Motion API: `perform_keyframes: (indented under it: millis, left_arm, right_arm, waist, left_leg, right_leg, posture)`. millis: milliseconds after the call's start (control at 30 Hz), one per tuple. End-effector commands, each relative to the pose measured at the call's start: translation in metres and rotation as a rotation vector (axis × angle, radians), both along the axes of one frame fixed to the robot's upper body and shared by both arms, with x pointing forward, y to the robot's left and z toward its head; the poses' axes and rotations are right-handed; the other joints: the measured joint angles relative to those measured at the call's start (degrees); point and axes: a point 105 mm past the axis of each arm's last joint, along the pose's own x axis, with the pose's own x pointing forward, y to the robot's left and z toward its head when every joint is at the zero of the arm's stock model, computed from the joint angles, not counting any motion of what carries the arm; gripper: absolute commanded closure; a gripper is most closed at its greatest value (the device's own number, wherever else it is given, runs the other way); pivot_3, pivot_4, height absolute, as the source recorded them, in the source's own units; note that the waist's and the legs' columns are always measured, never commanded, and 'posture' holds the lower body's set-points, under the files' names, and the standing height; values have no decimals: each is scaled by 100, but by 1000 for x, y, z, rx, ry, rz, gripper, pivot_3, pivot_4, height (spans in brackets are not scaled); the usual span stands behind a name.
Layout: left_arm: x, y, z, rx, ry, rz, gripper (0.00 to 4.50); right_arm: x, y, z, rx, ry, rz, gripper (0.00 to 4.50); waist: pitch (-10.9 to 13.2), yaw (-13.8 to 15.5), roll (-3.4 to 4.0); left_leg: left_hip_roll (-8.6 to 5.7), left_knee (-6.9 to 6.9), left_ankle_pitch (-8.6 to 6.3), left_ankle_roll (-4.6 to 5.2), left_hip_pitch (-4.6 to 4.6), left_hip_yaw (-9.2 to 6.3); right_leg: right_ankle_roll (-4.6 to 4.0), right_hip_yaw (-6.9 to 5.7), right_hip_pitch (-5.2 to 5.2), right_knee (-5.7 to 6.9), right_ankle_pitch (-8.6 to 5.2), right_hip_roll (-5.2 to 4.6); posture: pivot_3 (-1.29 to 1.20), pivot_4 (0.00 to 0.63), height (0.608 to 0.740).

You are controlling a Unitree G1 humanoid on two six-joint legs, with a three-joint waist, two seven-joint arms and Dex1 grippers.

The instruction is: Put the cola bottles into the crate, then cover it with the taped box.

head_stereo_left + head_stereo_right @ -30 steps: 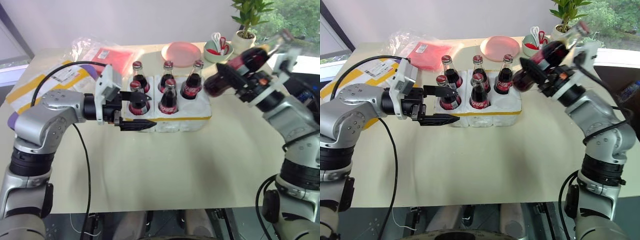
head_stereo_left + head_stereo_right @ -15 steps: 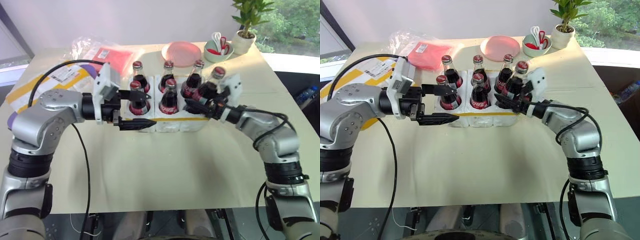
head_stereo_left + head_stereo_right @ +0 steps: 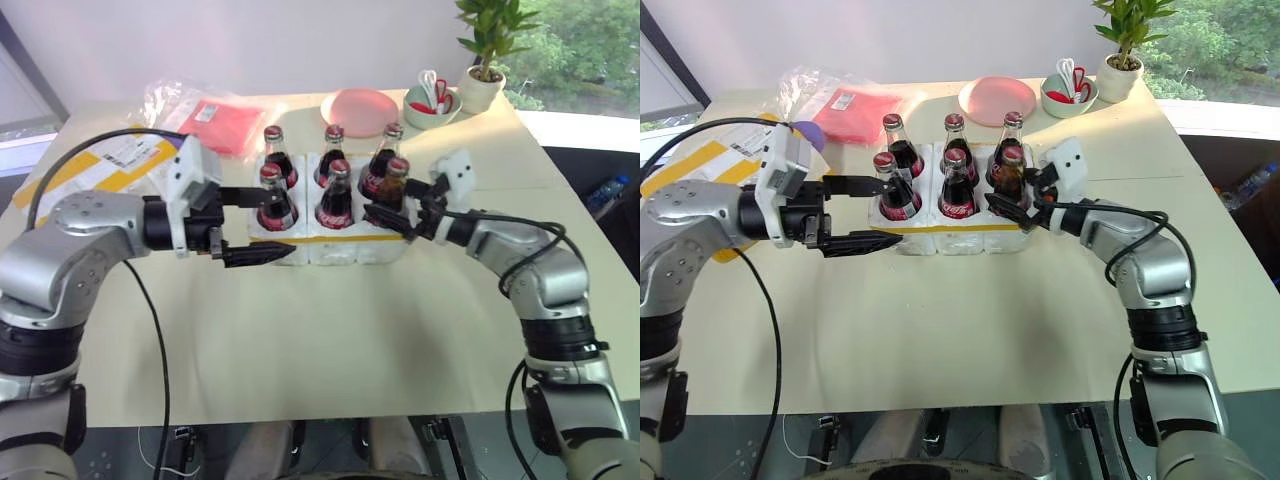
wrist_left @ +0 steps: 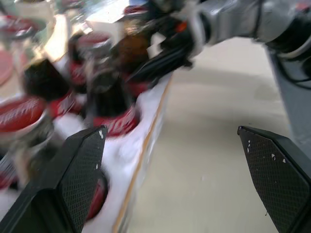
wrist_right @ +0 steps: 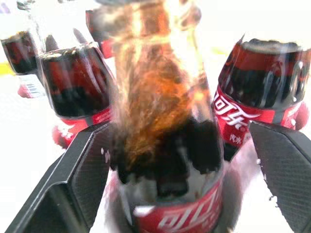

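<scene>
Crate (image 3: 345,250): low white foam block with a thin yellow band, mid-table, all six slots occupied. Cola bottles, six: three along the far row, three along the near row, each upright with red cap showing. The sixth bottle (image 3: 392,190) stands in the near slot at the robot's right, seated between the right gripper's fingers. Judged progress: loading is complete or all but complete; the covering step is not yet begun. Taped box (image 3: 85,170): white foam with wide yellow bands and a shipping label, at the table's left edge behind the left arm, well apart from the crate and untouched. Right gripper (image 3: 392,210): jaws apart, the two black fingers standing to either side of the sixth bottle's lower body; in the right wrist view a gap shows on both sides of the glass, so the grip appears released, though a light touch cannot be ruled out. Left gripper (image 3: 255,222): jaws wide apart, empty, just beside the crate's left end, one finger reaching near the front-left bottle (image 3: 271,195); whether it touches cannot be told.
</scene>
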Motion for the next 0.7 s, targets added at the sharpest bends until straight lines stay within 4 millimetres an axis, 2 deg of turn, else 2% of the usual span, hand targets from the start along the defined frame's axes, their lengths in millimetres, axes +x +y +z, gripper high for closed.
perform_keyframes:
  millis: [33,100,167,333,400,500,567,633,700]
  left_arm:
    - [-10,17,17,21,-86,83,0]
    - [-14,37,21,40,-108,188,0]
    - [-16,59,25,61,-128,303,0]
    - [-19,112,21,187,-174,579,0]
    - [-19,151,8,340,-179,759,0]
    - [-25,199,-16,630,-193,921,0]
    - [-30,217,-29,771,-201,956,0]
    - [-33,250,-43,966,-240,1048,0]
    - [-32,267,-51,1084,-288,1069,0]
  right_arm:
    - [-31,-14,57,65,-123,75,51]
    - [-49,-31,85,76,-162,98,51]
    - [-64,-48,102,79,-171,112,51]
    - [-77,-66,111,15,-169,110,51]
    - [-82,-66,112,-6,-177,145,51]
    - [-89,-58,114,3,-179,236,51]
    - [-92,-54,113,7,-174,277,51]
    - [-94,-48,110,-15,-164,325,51]
    - [-95,-44,109,-26,-163,355,51]
  waist:
    - [0,2,0]
    - [1,1,2]
    - [1,9,0]
    - [0,-8,0]
    - [-1,-18,3]
    - [1,-7,7]
    - [1,3,5]
    - [1,46,5]
    - [1,102,5]
  left_leg:
    - [0,0,-1,1,-10,0]
    - [0,3,-1,1,-41,1]
    - [-1,7,-1,1,-66,2]
    - [13,5,-3,2,-62,11]
    - [20,6,-3,2,-61,22]
    - [28,4,-3,3,-64,34]
    - [30,2,-6,5,-66,34]
    - [30,1,-10,10,-69,35]
    - [30,0,-18,-2,-71,35]
  right_leg:
    - [0,0,-9,0,0,0]
    - [0,0,-38,-1,0,-2]
    - [0,0,-64,0,1,-3]
    - [-3,-2,-54,-14,0,-3]
    - [-22,0,-53,-25,-6,-3]
    - [-35,0,-53,-43,-2,-3]
    - [-35,0,-52,-54,-2,-3]
    - [-36,0,-51,-62,-1,-5]
    - [-35,-1,-52,-68,0,-5]
  posture:
    - [0,150,740]
    - [0,150,740]
    - [0,150,740]
    - [0,150,740]
    - [0,150,740]
    - [0,150,740]
    - [0,150,740]
    - [0,150,740]
    - [0,150,740]
